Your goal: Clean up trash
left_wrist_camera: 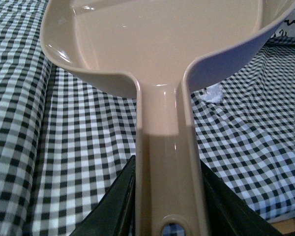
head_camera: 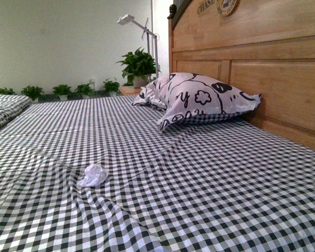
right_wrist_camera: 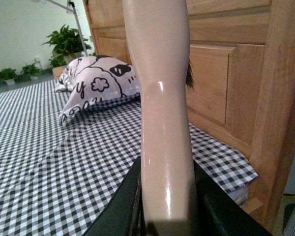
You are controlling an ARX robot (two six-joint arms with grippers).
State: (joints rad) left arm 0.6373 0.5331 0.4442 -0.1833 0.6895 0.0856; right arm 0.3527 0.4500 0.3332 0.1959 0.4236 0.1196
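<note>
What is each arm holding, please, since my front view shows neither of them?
Observer: The left gripper is shut on the handle of a beige dustpan.
Operator: And the right one?
Observer: The right gripper is shut on a beige handle; its far end is out of frame.
Operator: Is the paper wad in the dustpan?
Observer: No, the left wrist view shows the paper wad on the sheet beside the dustpan's edge.

Carved capitals reading "CHASE" (head_camera: 206, 7) stand along the top edge of the bed's wooden headboard (head_camera: 262, 68), cut off by the frame. The lettering on the round badge (head_camera: 228, 4) beside them is too small to read. The pillow (head_camera: 199, 97) bears a black "y".
</note>
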